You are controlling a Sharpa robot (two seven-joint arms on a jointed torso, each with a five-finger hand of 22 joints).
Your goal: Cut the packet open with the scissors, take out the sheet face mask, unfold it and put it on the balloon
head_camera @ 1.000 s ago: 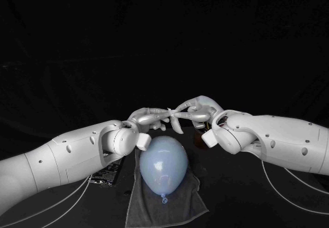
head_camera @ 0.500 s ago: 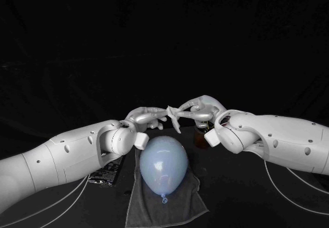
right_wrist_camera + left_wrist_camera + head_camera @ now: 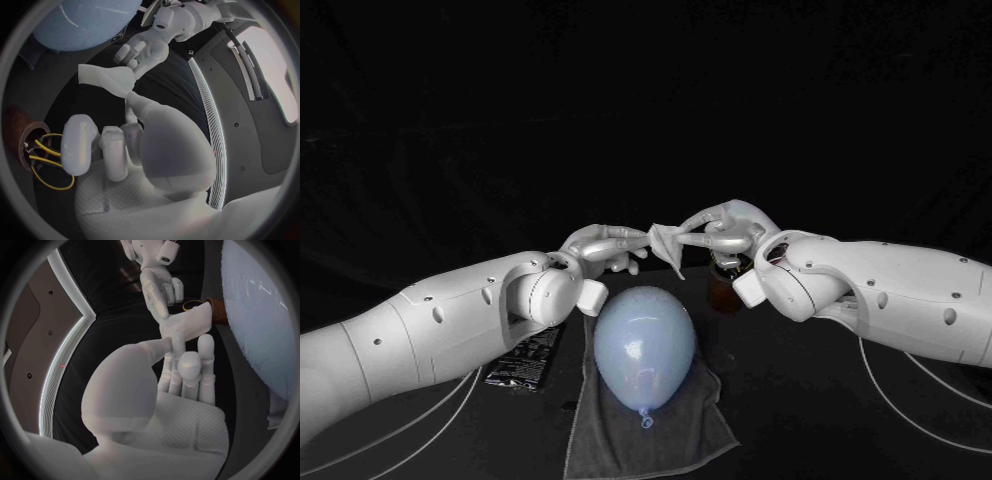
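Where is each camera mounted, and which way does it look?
Head view: on the robot's head, looking down at the balloon; both white arms come in, left hand and right hand pinching the mask by the balloon's far end.
Left wrist view: behind the left hand, facing along its fingers to the mask, the right hand opposite.
Right wrist view: behind the right hand, facing the mask and left hand; scissors nearby.
Shared: all three show mask and balloon.

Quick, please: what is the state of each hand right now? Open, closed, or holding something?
Left hand: pinching one edge of the folded sheet mask.
Right hand: pinching the other edge of the same sheet mask.
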